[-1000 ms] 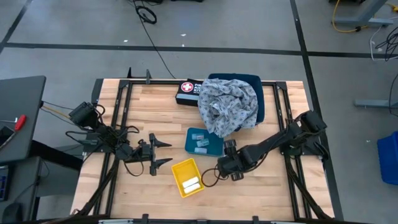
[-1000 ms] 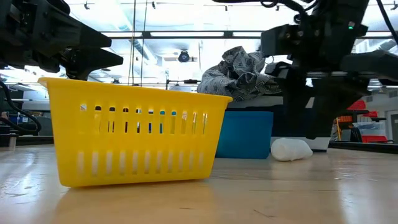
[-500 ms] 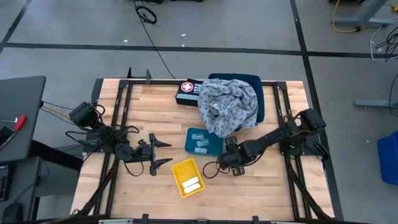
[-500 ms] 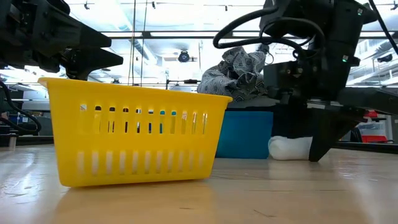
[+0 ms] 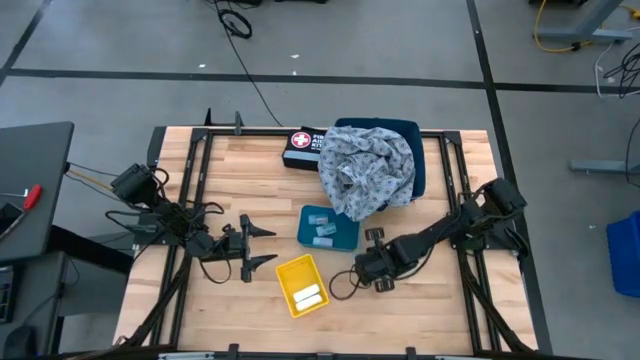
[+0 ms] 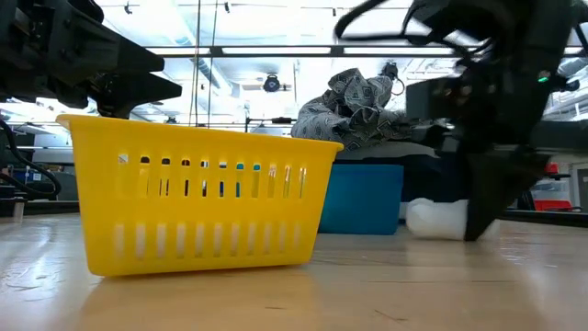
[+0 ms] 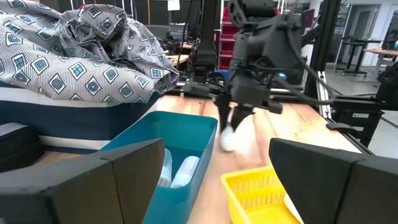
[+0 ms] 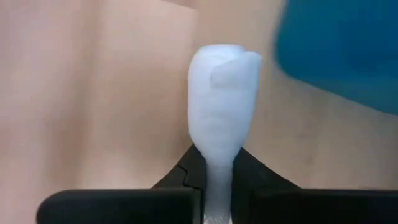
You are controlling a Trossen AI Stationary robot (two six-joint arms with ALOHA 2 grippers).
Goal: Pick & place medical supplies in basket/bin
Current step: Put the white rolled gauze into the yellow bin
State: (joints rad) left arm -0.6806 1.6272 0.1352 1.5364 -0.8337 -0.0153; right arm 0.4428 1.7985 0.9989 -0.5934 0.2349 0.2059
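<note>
The right gripper (image 8: 217, 186) is clenching a white roll (image 8: 221, 106) between its two dark fingers (image 8: 180, 180), which are pinching the roll's narrow end while its rounded body is sticking out ahead of them over bare wood. In the low view the roll (image 6: 439, 219) is lying low against the table (image 6: 367, 285), touching the dark fingers at their lower end. From above, the right gripper (image 5: 362, 268) is sitting near the table's centre, at about five o'clock from the teal bin (image 5: 328, 228) and at three o'clock from the yellow basket (image 5: 301, 285), apart from both.

The yellow basket is holding two more white rolls (image 5: 307, 296). The teal bin is holding small clear packets (image 5: 320, 225). At twelve o'clock from the bin, a patterned grey cloth (image 5: 366, 168) is heaping over a dark blue container (image 5: 415, 160), with a first-aid kit (image 5: 298, 147) just beside it at nine o'clock.

The left gripper (image 5: 258, 245) is waiting at nine o'clock from the yellow basket, its fingers (image 5: 262, 230) spread wide and released, holding nothing.
</note>
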